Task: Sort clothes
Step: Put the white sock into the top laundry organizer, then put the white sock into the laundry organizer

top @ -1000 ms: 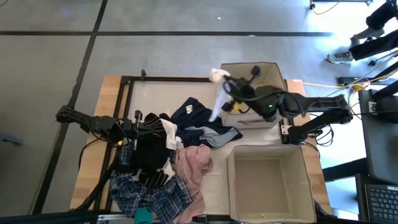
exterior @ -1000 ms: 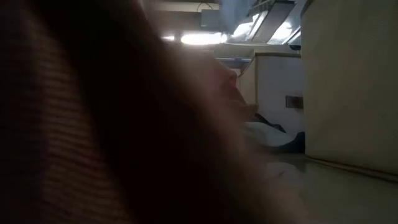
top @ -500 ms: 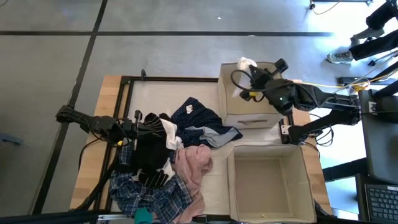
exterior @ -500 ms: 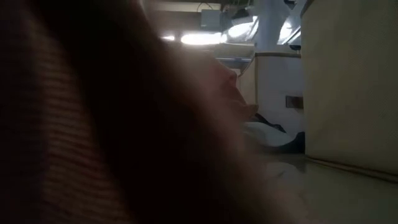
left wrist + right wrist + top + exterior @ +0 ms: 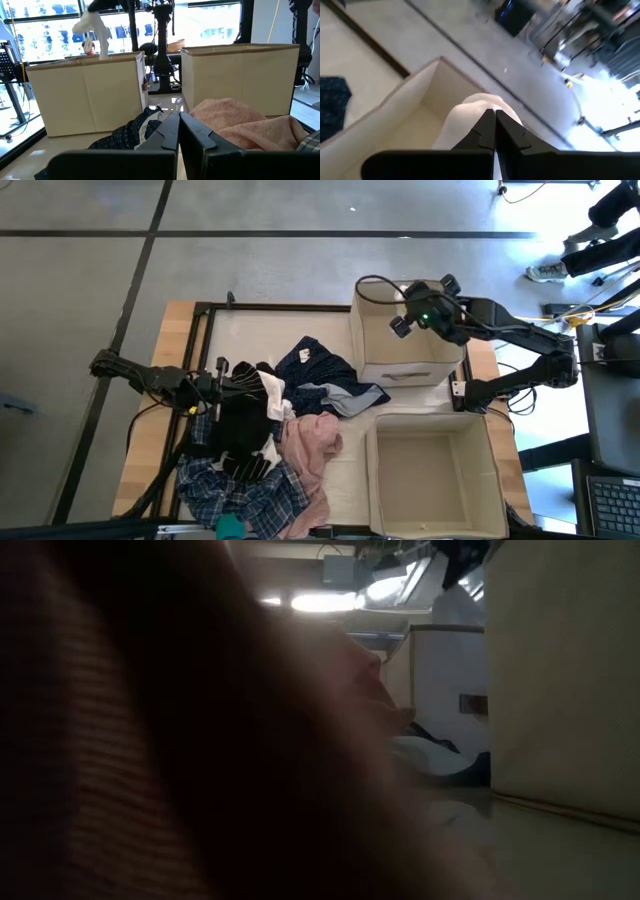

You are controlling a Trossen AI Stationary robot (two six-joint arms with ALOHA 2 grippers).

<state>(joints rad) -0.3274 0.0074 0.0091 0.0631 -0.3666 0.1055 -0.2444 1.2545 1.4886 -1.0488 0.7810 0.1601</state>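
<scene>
I read no labels or writing anywhere. Left pincer (image 5: 222, 380) pinched shut, empty, parked beside clothes heap (image 5: 265, 445) at surface's (image 5: 180, 320) left half; heap's long axis runs near edge to middle. Right pincer (image 5: 493, 120) clamped on cream-white garment (image 5: 95, 27), which hangs straight down below it, over far box (image 5: 372, 355).

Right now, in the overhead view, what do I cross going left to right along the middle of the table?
left gripper → black garment → navy garment → far box → right gripper
</scene>
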